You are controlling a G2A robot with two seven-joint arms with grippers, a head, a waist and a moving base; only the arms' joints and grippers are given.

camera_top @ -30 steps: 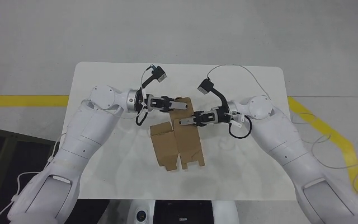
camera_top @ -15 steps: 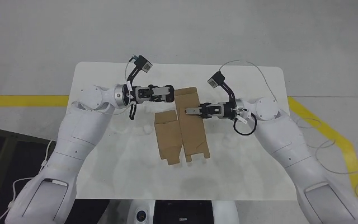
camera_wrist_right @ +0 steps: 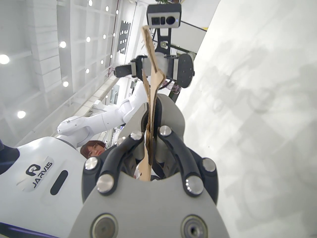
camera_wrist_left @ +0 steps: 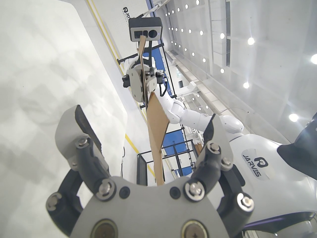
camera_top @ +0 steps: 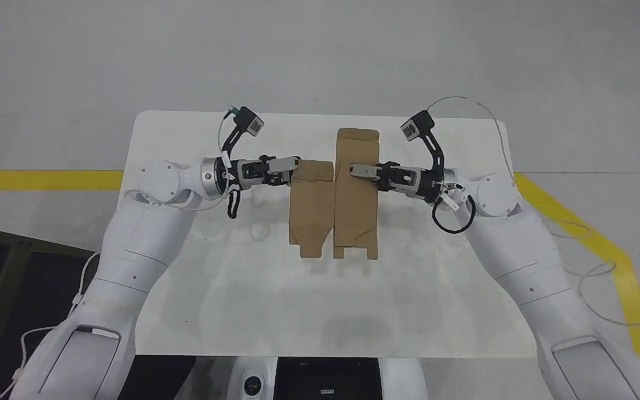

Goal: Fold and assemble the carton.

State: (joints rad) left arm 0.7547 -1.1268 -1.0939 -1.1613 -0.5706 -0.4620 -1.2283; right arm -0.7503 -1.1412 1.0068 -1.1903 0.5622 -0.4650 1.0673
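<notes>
There is one white table (camera_top: 420, 300), one flat brown carton (camera_top: 345, 200) over the table, and two grippers over the table, namely the left gripper (camera_top: 293, 166) and the right gripper (camera_top: 358, 170).

surface: white table (camera_top: 170, 135) | rounded corners | stands on grey floor (camera_top: 300, 50) | yellow stripe (camera_top: 60, 180)

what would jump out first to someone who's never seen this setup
A flat brown carton stretched between the two arms over the middle of the white table draws the eye first. The right end effector is clamped on one edge of it. The left end effector is spread wide open, with the opposite edge running between its fingers.
</notes>
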